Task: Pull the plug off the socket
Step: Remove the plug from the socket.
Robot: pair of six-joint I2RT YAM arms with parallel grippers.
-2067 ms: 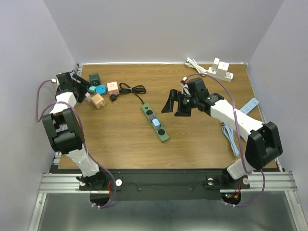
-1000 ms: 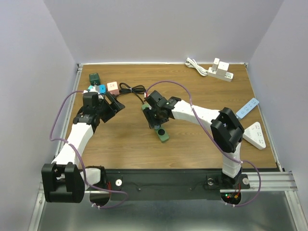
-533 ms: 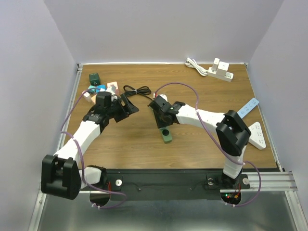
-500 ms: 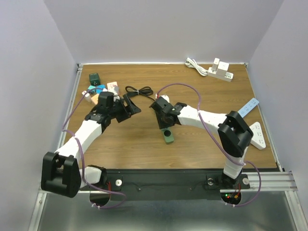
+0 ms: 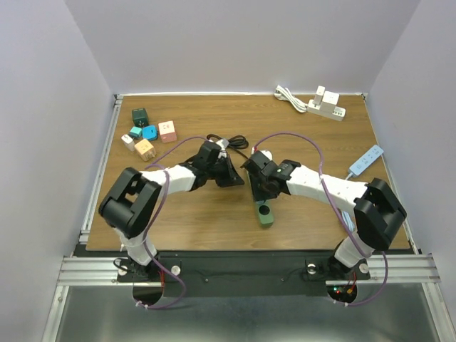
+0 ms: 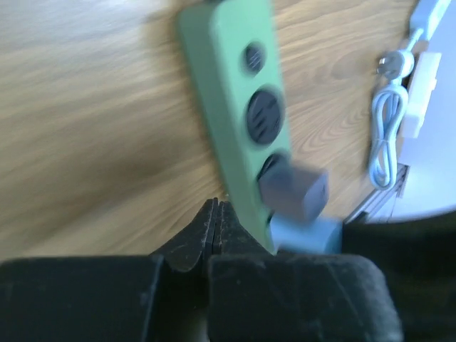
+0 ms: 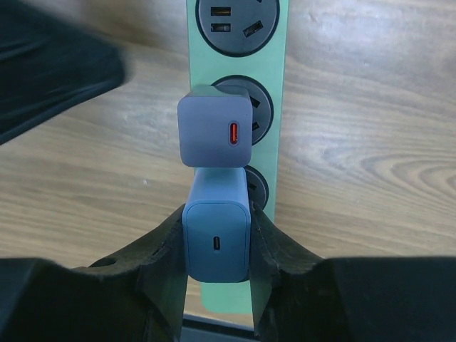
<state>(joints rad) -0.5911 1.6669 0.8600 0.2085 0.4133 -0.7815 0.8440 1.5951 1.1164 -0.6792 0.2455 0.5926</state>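
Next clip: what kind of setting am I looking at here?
Probably a lab test cell for robot arms: a wooden table boxed in by plain pale walls, two arms bolted to an aluminium rail, and a green power strip and adapter cubes laid out as props.

No legible text or numbers — marks on coloured cubes (image 5: 148, 132) too small; none on power strip (image 7: 276, 157), blue charger (image 7: 217, 242).
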